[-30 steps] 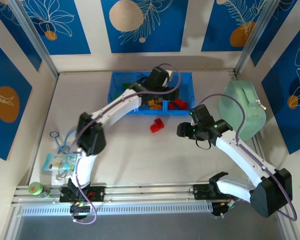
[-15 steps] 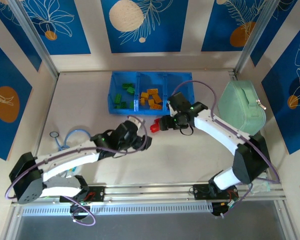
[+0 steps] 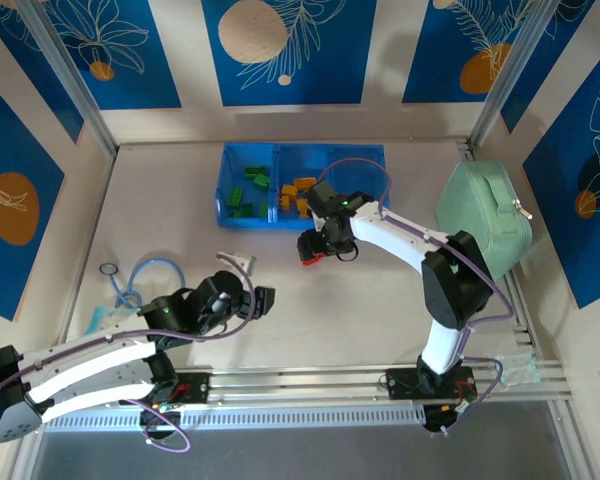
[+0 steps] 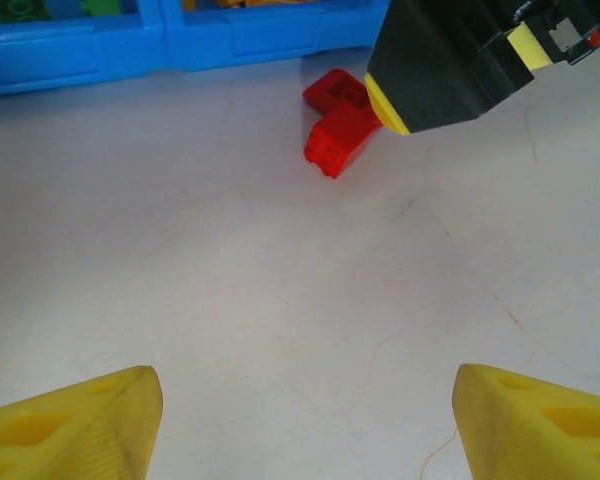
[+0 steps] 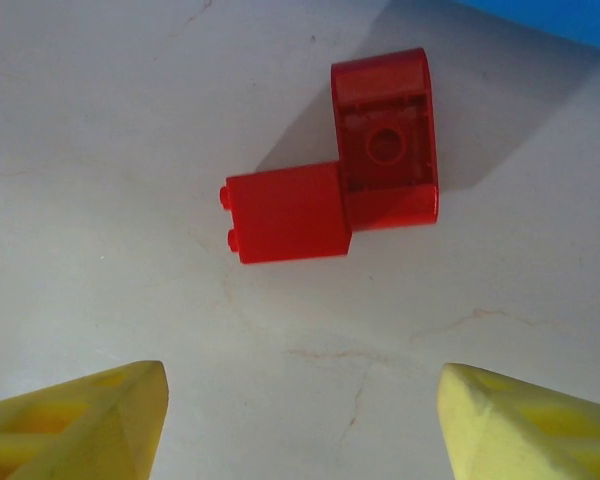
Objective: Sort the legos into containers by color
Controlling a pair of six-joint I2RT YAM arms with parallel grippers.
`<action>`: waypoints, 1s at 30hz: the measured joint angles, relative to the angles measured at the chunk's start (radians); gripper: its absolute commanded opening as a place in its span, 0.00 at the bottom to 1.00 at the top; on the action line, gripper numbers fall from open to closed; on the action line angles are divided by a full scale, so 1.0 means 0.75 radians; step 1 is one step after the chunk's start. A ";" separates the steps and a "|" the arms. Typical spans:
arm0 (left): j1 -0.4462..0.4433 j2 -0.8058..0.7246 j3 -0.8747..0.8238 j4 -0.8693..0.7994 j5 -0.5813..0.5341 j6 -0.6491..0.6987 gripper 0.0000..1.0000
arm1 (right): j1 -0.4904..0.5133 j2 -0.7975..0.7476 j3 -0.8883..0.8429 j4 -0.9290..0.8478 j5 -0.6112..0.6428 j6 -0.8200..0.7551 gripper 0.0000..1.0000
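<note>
Legos in red (image 5: 335,195), two touching in an L on the tabletop (image 3: 180,200) just in front of the blue tray (image 3: 222,205), lie askew, so a squeeze on one corner could flick a brick away or jam it against the tray wall. At left, the left pincer (image 4: 305,400) hangs well above the tabletop, wide open and empty; the right pincer (image 5: 300,395) hovers directly above the red pair, fingers spread, touching nothing.
</note>
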 measured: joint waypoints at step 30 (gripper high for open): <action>-0.191 -0.185 -0.039 -0.149 -0.156 -0.235 0.75 | 0.112 0.389 0.327 -0.154 0.151 -0.052 0.65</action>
